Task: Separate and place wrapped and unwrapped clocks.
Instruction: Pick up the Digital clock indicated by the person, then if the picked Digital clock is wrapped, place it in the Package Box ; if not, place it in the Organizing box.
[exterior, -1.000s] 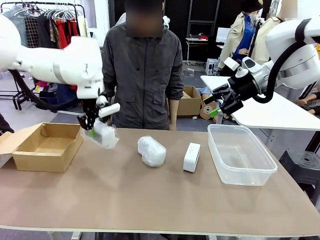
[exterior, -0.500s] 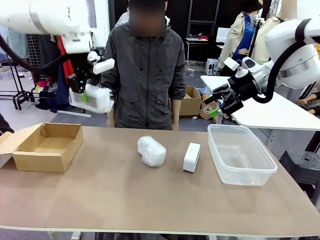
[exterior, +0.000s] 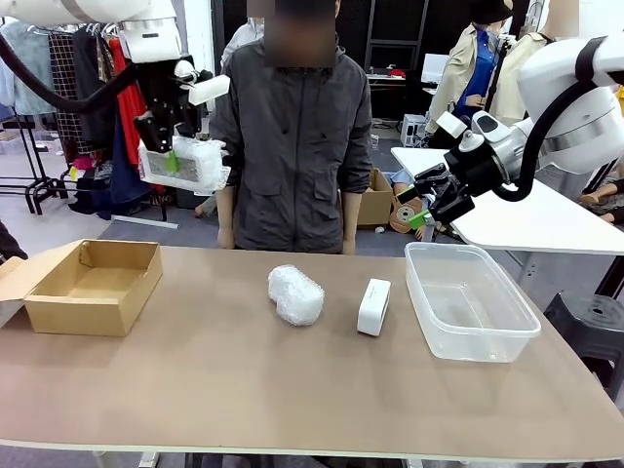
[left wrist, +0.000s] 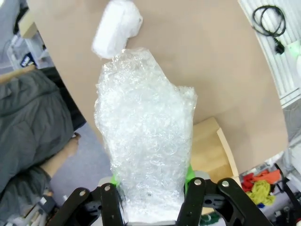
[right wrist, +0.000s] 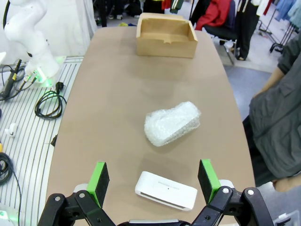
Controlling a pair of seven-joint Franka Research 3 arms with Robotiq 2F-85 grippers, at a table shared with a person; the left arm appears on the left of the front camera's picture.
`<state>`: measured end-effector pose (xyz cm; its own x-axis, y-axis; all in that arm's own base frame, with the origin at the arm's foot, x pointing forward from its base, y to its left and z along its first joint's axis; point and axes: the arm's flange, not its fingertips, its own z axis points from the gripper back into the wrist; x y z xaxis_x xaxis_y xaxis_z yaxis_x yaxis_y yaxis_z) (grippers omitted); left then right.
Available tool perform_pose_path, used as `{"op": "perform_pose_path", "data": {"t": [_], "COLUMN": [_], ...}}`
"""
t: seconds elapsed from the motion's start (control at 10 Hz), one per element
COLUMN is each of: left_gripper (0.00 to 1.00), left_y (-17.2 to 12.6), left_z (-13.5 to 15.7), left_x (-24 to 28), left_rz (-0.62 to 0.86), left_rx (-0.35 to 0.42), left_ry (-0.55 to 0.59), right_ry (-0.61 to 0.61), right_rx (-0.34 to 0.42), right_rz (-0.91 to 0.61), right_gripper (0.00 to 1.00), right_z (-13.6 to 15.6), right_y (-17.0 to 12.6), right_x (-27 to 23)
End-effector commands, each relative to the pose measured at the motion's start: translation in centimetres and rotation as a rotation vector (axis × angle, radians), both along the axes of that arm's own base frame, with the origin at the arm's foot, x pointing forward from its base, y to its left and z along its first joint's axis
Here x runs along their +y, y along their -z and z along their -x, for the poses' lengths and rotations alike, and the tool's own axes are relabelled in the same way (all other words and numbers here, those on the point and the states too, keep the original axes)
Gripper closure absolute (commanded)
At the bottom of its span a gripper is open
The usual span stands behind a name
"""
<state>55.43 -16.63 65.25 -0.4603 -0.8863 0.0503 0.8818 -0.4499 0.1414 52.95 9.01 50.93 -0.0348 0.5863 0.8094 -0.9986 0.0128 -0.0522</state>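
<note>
My left gripper [exterior: 168,146] is shut on a blocky bubble-wrapped clock [exterior: 187,162], held high in the air above the table's left side, beyond the cardboard box [exterior: 93,285]. In the left wrist view the bundle [left wrist: 143,141] stands between the green pads, with the table far below. A rounded wrapped clock [exterior: 295,293] lies mid-table, also seen as a white bundle [right wrist: 172,123] in the right wrist view. The bare white slab clock [exterior: 373,306] stands to its right; it also shows as a slab [right wrist: 166,189] below my right gripper. My right gripper [exterior: 426,207] hovers open above the clear tub [exterior: 470,300].
A person in a grey jacket [exterior: 289,136] stands at the far edge, hands down at the sides. The open cardboard box [right wrist: 166,35] sits at the table's left end, the clear tub at the right. Bare tabletop [exterior: 244,380] fills the near half.
My left arm has lifted the blocky wrapped clock from just above the table beside the box to well above it. The right arm has stayed still.
</note>
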Motion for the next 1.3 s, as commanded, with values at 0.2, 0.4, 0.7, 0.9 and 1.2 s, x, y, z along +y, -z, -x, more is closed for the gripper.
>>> {"op": "perform_pose_path", "data": {"t": [0.2, 0.4, 0.7, 0.9, 1.2], "left_gripper": [1.00, 1.00, 1.00, 1.00, 1.00], "left_y": [-0.02, -0.02, -0.02, -0.02, -0.02], "left_z": [0.21, 0.21, 0.21, 0.21, 0.21], "left_x": [0.44, 0.44, 0.44, 0.44, 0.44], "left_rz": [-0.017, -0.017, -0.017, -0.017, -0.017], "left_rx": [-0.001, -0.001, -0.001, -0.001, -0.001], "left_ry": [-0.005, -0.005, -0.005, -0.005, -0.005], "right_ry": [-0.007, -0.007, -0.007, -0.007, -0.007], "right_rx": [-0.001, -0.001, -0.001, -0.001, -0.001], "right_rz": [0.006, 0.006, 0.006, 0.006, 0.006], "right_gripper": [0.00, 0.00, 0.00, 0.00, 0.00], "right_z": [0.06, 0.06, 0.06, 0.06, 0.06], "right_y": [-0.07, -0.07, -0.07, -0.07, -0.07], "right_x": [-0.04, -0.04, -0.04, -0.04, -0.04]}}
